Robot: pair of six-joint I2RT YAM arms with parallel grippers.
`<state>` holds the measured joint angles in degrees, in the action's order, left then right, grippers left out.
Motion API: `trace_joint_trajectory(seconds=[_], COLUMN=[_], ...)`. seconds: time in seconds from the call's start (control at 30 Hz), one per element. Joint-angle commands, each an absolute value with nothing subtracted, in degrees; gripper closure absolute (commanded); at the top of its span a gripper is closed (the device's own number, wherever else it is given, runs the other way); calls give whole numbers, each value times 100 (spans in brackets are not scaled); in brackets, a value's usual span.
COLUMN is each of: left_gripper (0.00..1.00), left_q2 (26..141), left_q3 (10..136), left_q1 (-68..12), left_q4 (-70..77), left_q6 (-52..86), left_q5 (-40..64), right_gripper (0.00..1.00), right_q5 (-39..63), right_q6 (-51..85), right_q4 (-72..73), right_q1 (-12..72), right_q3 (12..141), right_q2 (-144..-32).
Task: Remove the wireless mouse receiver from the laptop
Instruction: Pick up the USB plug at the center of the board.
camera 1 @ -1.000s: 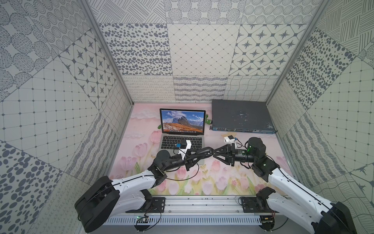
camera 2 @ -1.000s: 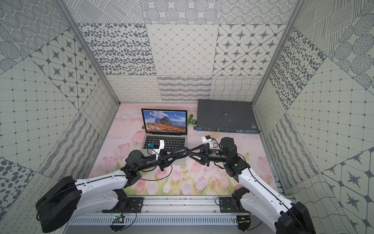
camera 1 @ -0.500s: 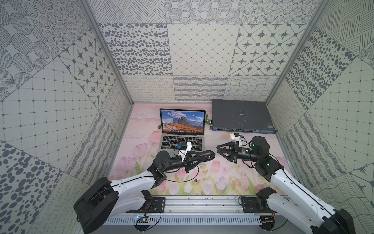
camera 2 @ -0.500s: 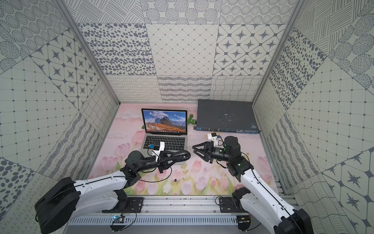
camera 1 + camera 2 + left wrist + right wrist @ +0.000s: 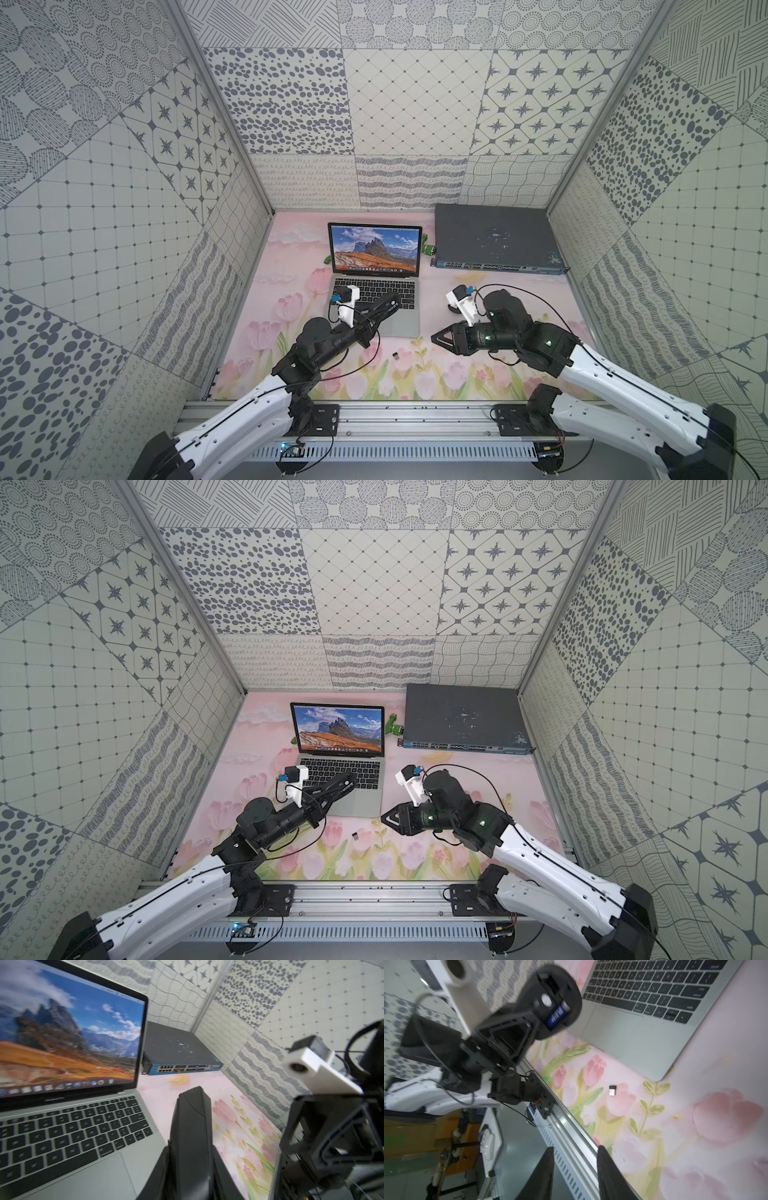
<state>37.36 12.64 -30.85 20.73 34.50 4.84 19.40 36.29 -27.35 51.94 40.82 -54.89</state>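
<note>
The wireless mouse receiver (image 5: pixel 395 355) (image 5: pixel 355 835), a tiny black stub, lies loose on the floral mat in front of the laptop (image 5: pixel 374 249) (image 5: pixel 338 729); the right wrist view shows the receiver (image 5: pixel 612 1090) near the laptop's front corner (image 5: pixel 643 1032). My right gripper (image 5: pixel 434 336) (image 5: pixel 574 1148) hovers right of the receiver, open and empty. My left gripper (image 5: pixel 384 305) (image 5: pixel 191 1159) is above the laptop's trackpad, shut on a black mouse (image 5: pixel 191 1126) (image 5: pixel 556 999) whose underside, with its battery bay open, faces the right arm.
A dark grey network switch (image 5: pixel 494 237) sits at the back right. A small green object (image 5: pixel 428 248) lies between it and the laptop screen. Patterned walls close three sides, and a metal rail (image 5: pixel 415 415) runs along the front edge.
A second ago my right gripper's tips met the mouse in the left gripper. The two have since parted, and the receiver now lies on the mat. The left gripper moved over the laptop.
</note>
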Motion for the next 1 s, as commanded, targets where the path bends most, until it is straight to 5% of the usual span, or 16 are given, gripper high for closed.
trace_joint_trajectory(seconds=[0.0,0.4,0.97], left_gripper=[84,83,82], left_q2=[2934,2493,2312], left_q3=[1299,1588,1525], left_q1=[-2720,-2582,-2505], left_q4=[-789,-2000,-1989], left_q6=[4156,4328,4157], left_q5=[-972,-1605,-1401], right_gripper=[65,60,59], right_q5=[441,-723,-833], right_q6=[3257,3761,3815], right_q4=[-2927,-3276,-3673], right_q1=[5741,6775,6979], right_q3=[4414,6484,7265], right_q2=[-6324,-9663,-11095])
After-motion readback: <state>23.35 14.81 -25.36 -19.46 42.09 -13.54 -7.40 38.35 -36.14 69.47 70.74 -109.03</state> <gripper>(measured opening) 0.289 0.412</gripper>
